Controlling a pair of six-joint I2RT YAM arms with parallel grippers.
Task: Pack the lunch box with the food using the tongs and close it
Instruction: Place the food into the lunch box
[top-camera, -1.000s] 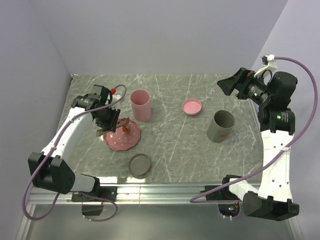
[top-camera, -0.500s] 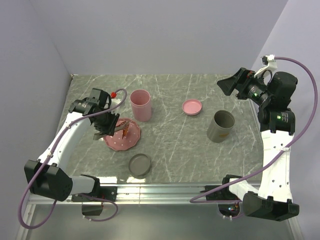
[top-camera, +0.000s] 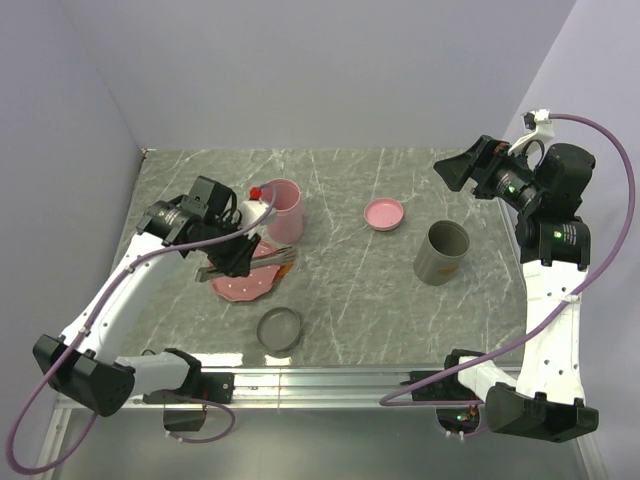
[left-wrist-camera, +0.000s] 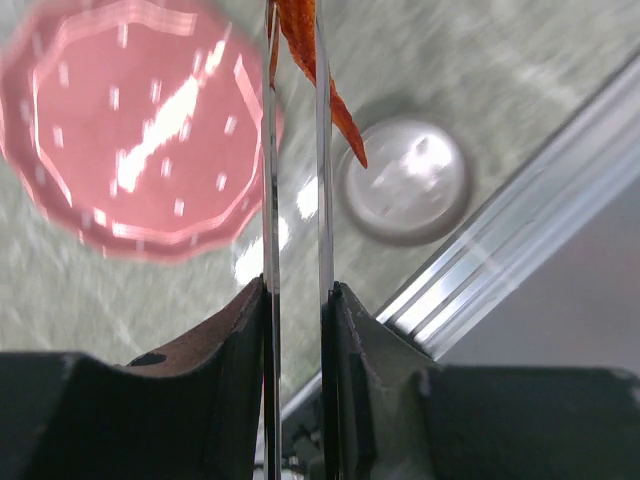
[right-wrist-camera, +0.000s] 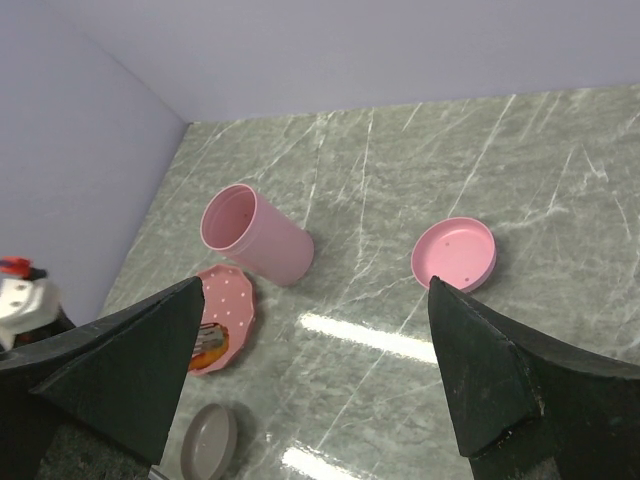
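Grey-green marbled surface (top-camera: 340, 290), with pale lilac walls on three sides and an aluminium rail (top-camera: 330, 380) along the near edge.

Left fingers (left-wrist-camera: 250, 345) are pressed in on the tongs (left-wrist-camera: 270, 200), one finger against each arm. The two arms run almost parallel with a narrow gap between them. The strip (left-wrist-camera: 310, 50) is pinched between the arms far out from the fingers. Its loose end hangs out to one side, between the plate (left-wrist-camera: 130, 130) and the grey lid (left-wrist-camera: 405, 180) below.

From above, the tongs lie over the plate's far right rim, pointing right, just in front of the pink cup (top-camera: 283, 210).

Right fingers (top-camera: 455, 170) are spread wide with nothing between them, raised at the far right corner beyond the grey cup (top-camera: 441, 252). The pink lid (top-camera: 384, 214) sits between the two cups.

The left wrist view shows the strip in the tongs; from above it also shows, small and orange at their tips. That wrist view is blurred. The right wrist view looks across from the right side and shows the pink cup's open mouth.

A second ago the left wrist was at the plate's far left rim, with the tongs angled down onto the plate. It has since swung right, close beside the pink cup. The right arm has not moved.
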